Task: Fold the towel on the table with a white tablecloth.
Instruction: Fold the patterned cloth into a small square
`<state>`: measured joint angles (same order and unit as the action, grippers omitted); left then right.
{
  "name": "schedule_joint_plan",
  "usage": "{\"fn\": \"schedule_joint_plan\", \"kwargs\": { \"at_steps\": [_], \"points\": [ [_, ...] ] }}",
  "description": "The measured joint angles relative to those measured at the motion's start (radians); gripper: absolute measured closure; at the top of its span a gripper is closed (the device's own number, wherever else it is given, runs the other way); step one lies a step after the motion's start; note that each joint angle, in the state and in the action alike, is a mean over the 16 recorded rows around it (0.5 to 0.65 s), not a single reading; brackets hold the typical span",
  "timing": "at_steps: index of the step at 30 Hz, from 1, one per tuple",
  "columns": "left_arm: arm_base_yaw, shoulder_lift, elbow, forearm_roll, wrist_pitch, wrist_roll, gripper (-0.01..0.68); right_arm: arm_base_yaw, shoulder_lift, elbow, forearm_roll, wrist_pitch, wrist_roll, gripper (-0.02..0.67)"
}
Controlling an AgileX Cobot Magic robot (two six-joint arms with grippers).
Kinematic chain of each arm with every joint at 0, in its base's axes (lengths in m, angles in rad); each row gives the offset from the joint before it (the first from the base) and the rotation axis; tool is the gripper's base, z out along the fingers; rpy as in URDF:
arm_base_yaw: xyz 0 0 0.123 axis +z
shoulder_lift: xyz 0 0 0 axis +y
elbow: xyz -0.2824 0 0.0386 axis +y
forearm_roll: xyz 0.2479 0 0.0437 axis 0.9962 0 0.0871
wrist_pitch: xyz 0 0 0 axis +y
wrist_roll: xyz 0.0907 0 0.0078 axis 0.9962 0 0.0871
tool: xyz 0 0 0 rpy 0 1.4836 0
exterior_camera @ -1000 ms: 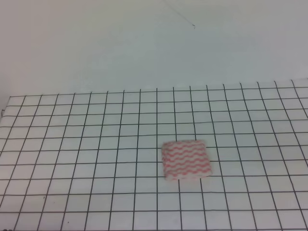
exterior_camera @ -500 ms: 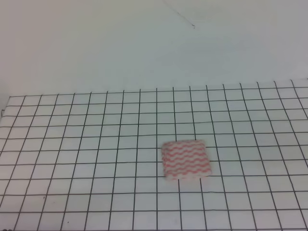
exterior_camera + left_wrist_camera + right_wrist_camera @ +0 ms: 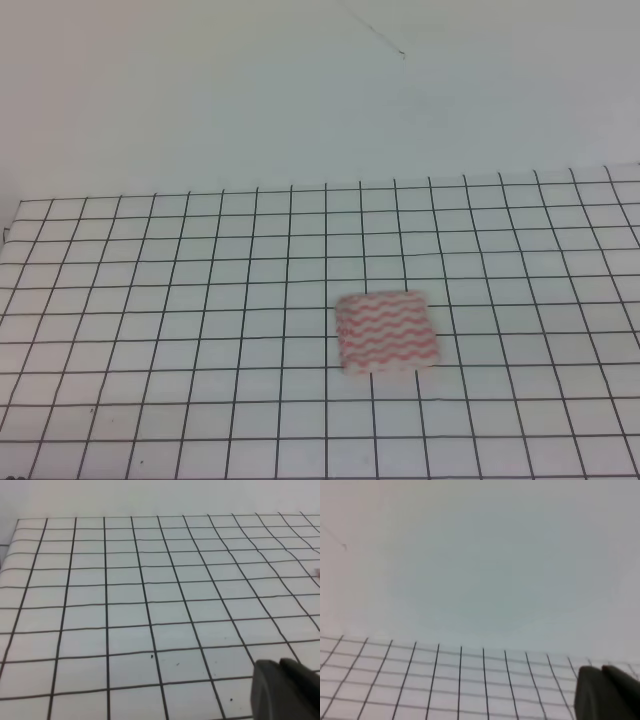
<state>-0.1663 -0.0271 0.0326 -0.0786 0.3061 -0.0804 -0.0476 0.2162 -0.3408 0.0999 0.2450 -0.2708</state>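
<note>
Where wrist views miss it, towel folded overhead.

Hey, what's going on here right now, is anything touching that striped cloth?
Nothing is touching it. The towel lies as a small, compact rectangle on the table, right of the middle in the high view. Neither arm shows in that view. Each wrist camera catches only a dark corner of its own hand, so open or shut can't be told.

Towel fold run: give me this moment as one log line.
towel: small folded rectangle, flat on white tablecloth | arms: absent from high view | left tool: edge only, state unclear | right tool: edge only, state unclear
</note>
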Motion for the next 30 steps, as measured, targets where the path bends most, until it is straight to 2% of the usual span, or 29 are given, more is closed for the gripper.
{"fn": "schedule_joint_plan", "kwargs": {
  "at_steps": [5, 13, 23, 30],
  "points": [
    [0.0, 0.0, 0.0, 0.0, 0.0, 0.0, 0.672, -0.041, -0.125, 0.149, 0.017, -0.045, 0.002, 0.652],
    [0.0, 0.0, 0.0, 0.0, -0.001, 0.0, 0.672, -0.049, -0.223, 0.315, 0.052, -0.04, 0.001, 0.652],
    [0.0, 0.001, 0.0, 0.0, -0.001, 0.0, 0.672, -0.049, -0.235, 0.344, 0.06, 0.09, -0.001, 0.652],
    [0.0, 0.001, 0.0, 0.0, -0.001, 0.0, 0.672, -0.049, -0.235, 0.344, 0.057, 0.119, -0.001, 0.652]
  ]
}}
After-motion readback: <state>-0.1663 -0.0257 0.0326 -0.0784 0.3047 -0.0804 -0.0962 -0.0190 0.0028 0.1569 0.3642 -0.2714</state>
